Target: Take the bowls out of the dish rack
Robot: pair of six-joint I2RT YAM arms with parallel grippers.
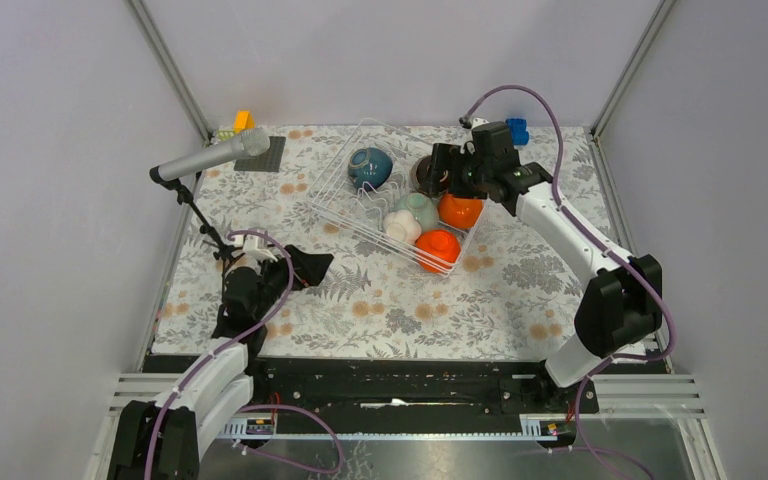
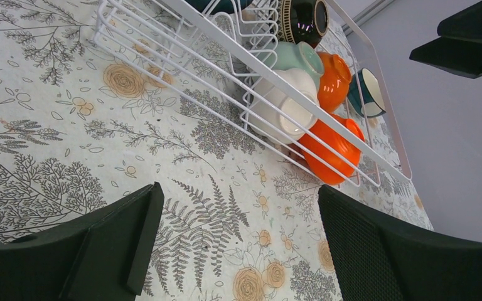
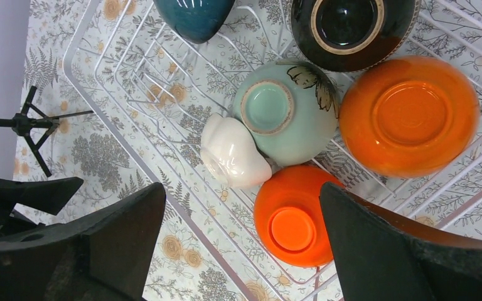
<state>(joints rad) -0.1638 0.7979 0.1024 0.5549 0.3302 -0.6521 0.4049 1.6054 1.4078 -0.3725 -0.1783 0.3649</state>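
Your right end effector (image 3: pixel 241 207) hangs released over the dish rack (image 1: pixel 345 195), its two dark fingers spread wide and grasping nothing. From the right wrist camera, the white bowl (image 3: pixel 232 153) and the nearer orange bowl (image 3: pixel 292 216) show in the gap between them. Take the mint green bowl (image 3: pixel 285 113) as the centre of the dial. It sits bottom-up, with the white bowl touching it at 8 o'clock and the nearer orange bowl just beside it at 6 o'clock, also bottom-up. The second orange bowl (image 3: pixel 408 116) presses against it at 3 o'clock, foot ring upward. The dark brown bowl (image 3: pixel 351 25) lies at 1 o'clock, and the dark teal bowl (image 3: pixel 194 15) stands apart at 11 o'clock. These six bowls and a seventh are inside the rack, which sits angled at the 12 o'clock end of the floral counter (image 1: pixel 410 300). Your left end effector (image 1: pixel 305 268) is also released and empty, low over the counter at about 8 o'clock from the rack and well apart from it. A grey microphone (image 1: pixel 210 157) on a small tripod stands at the counter's 10 o'clock edge.
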